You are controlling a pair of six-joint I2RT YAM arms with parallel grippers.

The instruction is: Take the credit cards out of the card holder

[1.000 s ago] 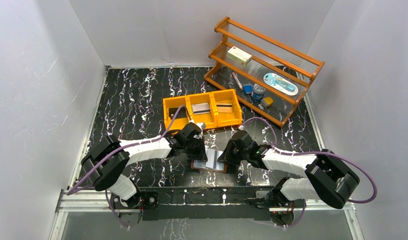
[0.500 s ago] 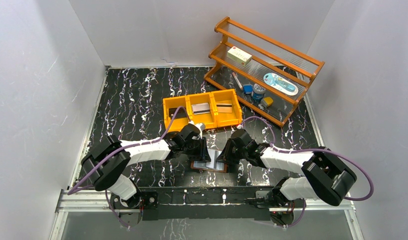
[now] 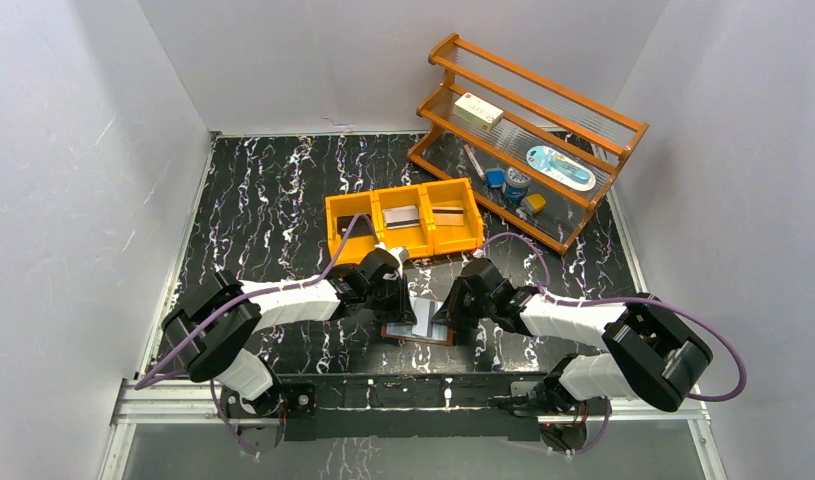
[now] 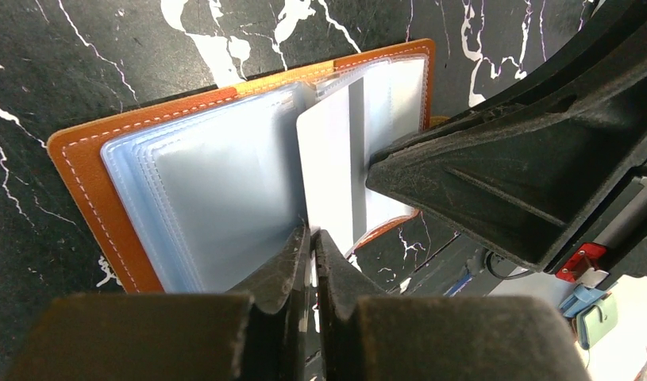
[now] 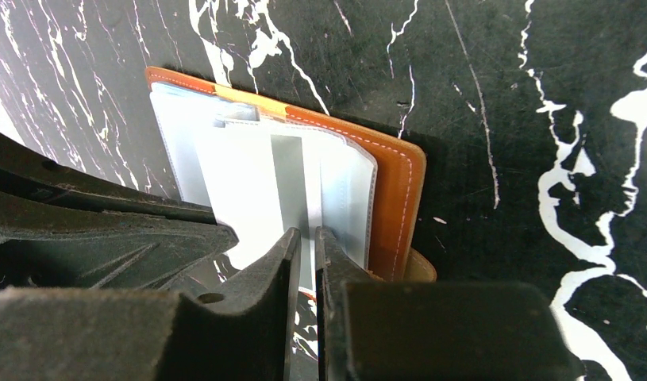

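Left wrist: we note the left fingers (image 4: 292, 266) shut on the edge of a silvery-grey, dark-striped plastic credit card (image 4: 328, 159). It sits partly out of the brown leather card holder (image 4: 82, 167), open on the counter (image 4: 105, 55). The right fingers (image 5: 272, 270), nearly closed, pinch a clear sleeve (image 5: 344, 198).

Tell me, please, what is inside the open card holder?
Pale blue plastic sleeves fill the card holder; one silvery credit card with a dark stripe sticks out. Any cards under the stacked sleeves are covered.
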